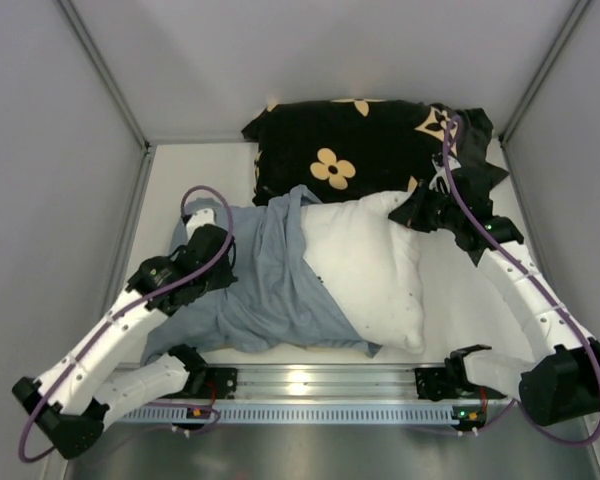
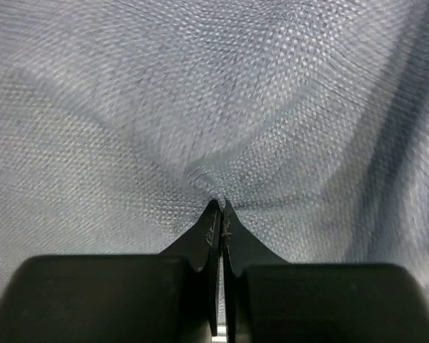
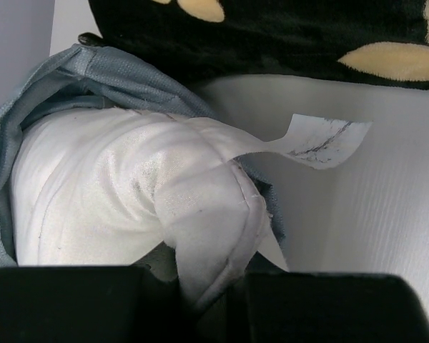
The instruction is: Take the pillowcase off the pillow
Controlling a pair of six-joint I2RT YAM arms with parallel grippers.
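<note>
You have your left gripper [image 1: 218, 262] on the left end of the wrinkled grey-blue fabric pillowcase [image 1: 270, 295] | that cover bunches over the left half of the plump white rectangular pillow [image 1: 365, 262], right half bare | your right gripper [image 1: 405, 213] meets the pillow's far right corner | black cushion with tan flower shapes [image 1: 360, 140] lies just behind them.
</note>
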